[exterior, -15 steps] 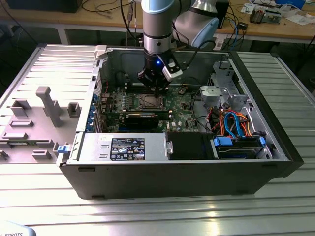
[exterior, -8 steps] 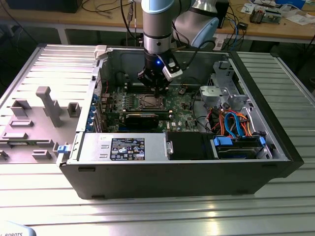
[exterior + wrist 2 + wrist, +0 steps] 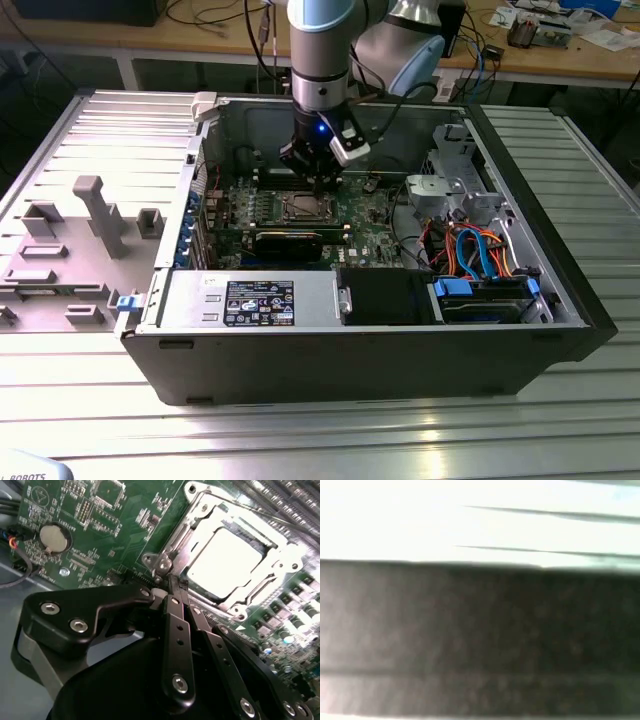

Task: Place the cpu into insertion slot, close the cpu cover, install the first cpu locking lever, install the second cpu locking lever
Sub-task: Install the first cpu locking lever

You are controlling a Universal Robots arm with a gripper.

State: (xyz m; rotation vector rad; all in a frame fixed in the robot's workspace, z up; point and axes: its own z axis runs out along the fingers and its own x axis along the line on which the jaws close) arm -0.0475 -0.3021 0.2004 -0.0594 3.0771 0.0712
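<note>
Ribbed metal workbench (image 3: 90,420), carrying an opened computer case (image 3: 560,330) laid on its side; green circuit board (image 3: 90,525) inside.

Gripper (image 3: 176,587): lowered over the board, fingers pressed together, holding nothing, tips at the corner of the socket frame.

Cpu (image 3: 225,560): seated in the insertion slot (image 3: 186,572), just beyond the fingertips, pale top glaring.

Cpu cover (image 3: 260,587): appears closed flat around the chip.

Locking levers: a thin rod runs beside the far edge; latched or not, cannot tell. Judged status: placement and cover done, levers unconfirmed.
</note>
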